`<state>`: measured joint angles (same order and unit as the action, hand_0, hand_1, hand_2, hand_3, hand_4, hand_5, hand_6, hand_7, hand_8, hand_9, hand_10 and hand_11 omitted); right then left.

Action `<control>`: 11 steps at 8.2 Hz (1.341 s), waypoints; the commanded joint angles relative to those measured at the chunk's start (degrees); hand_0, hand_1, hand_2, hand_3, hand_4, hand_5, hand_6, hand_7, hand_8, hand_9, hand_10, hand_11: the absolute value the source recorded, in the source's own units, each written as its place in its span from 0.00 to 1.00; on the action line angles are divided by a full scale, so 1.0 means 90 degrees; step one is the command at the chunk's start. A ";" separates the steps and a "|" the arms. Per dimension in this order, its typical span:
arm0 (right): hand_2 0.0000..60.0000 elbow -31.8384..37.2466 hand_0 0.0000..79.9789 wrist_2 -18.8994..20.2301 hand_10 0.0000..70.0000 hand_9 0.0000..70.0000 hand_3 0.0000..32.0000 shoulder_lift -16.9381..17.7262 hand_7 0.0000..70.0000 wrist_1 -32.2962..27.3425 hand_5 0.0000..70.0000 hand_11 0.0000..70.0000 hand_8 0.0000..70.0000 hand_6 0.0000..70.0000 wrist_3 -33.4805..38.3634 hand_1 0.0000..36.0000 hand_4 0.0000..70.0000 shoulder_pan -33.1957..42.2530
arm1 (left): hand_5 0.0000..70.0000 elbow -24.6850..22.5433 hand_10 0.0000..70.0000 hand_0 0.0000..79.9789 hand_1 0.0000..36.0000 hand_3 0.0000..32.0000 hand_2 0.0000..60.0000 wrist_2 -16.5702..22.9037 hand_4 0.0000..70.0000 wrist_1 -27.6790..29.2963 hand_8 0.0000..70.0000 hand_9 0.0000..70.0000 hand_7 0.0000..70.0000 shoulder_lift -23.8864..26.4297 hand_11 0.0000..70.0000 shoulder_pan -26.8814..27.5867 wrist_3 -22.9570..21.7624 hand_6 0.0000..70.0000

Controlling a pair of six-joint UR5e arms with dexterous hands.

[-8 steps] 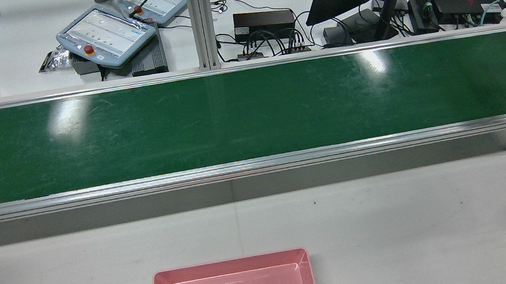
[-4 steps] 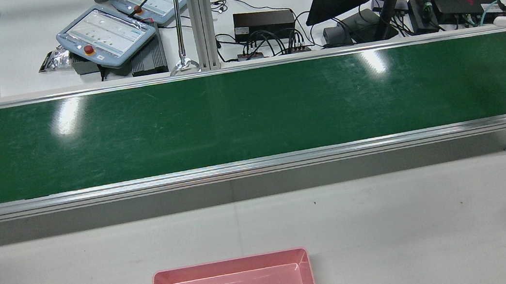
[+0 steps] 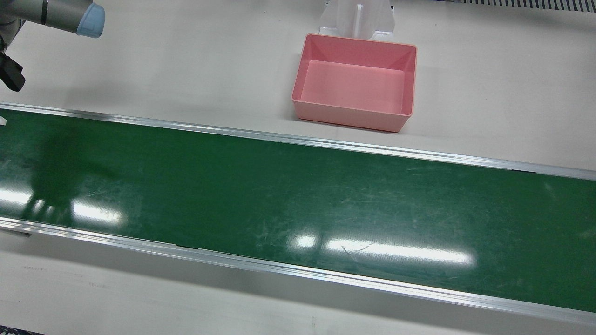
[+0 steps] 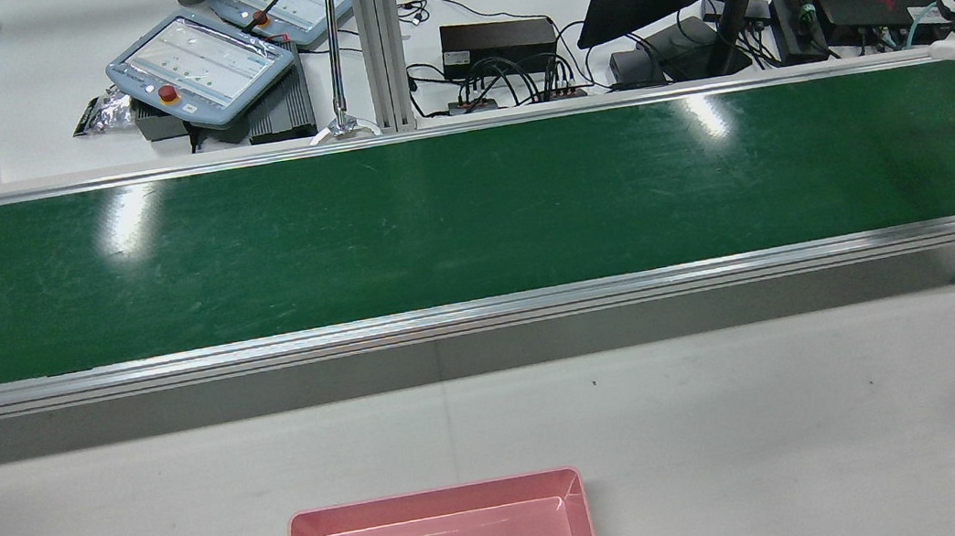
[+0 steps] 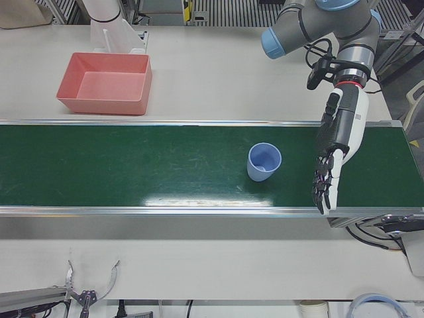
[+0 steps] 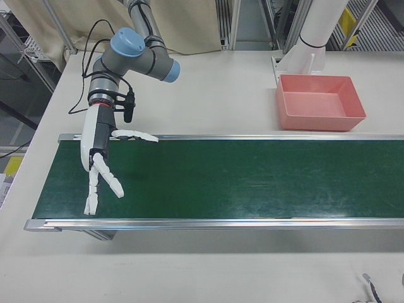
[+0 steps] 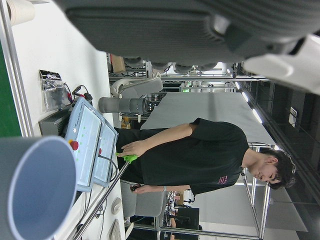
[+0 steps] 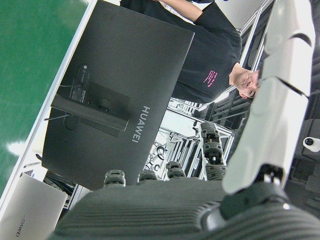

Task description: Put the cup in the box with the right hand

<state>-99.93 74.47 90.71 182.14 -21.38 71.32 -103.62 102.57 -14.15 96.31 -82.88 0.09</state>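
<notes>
The left-front view is showing the cup sitting beside the released left hand; the right hand is hanging released, far from it.

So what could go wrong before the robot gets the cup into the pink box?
1. The blue cup stands on the green belt beside the left hand, while the open right hand hangs over the belt's opposite end, so the reach may fall short.
2. The cup is upright and light-looking, so a clumsy grab could tip it.
3. The pink box sits off the belt, so a loose hold might drop the cup on the way.
</notes>
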 commanded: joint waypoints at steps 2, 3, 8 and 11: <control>0.23 -0.0010 0.71 0.0006 0.03 0.02 0.28 -0.0010 0.10 0.0007 0.11 0.09 0.00 0.03 -0.0008 0.66 0.00 -0.0024 | 0.00 0.0000 0.00 0.00 0.00 0.00 0.00 0.0000 0.00 0.0000 0.00 0.00 0.00 0.0002 0.00 0.0000 0.0000 0.00; 0.28 -0.0010 0.72 0.0006 0.03 0.02 0.29 -0.0010 0.10 0.0007 0.12 0.09 0.00 0.04 -0.0008 0.72 0.00 -0.0024 | 0.00 0.0000 0.00 0.00 0.00 0.00 0.00 0.0000 0.00 0.0000 0.00 0.00 0.00 0.0002 0.00 0.0000 0.0000 0.00; 0.35 -0.0020 0.56 0.0006 0.01 0.03 0.25 -0.0088 0.12 -0.0003 0.06 0.04 0.00 0.03 0.0002 0.41 0.03 -0.0043 | 0.00 0.0000 0.00 0.00 0.00 0.00 0.00 0.0000 0.00 0.0000 0.00 0.00 0.00 0.0002 0.00 0.0000 0.0000 0.00; 0.17 -0.0030 0.59 0.0016 0.01 0.02 0.21 -0.0098 0.12 -0.0003 0.06 0.05 0.00 0.03 0.0002 0.35 0.07 -0.0034 | 0.00 0.0000 0.00 0.00 0.00 0.00 0.00 0.0000 0.00 0.0000 0.00 0.00 0.00 0.0002 0.00 0.0000 0.0000 0.00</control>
<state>-100.09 74.53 89.91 182.10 -21.40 70.87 -103.58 102.57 -14.15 96.33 -82.88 0.09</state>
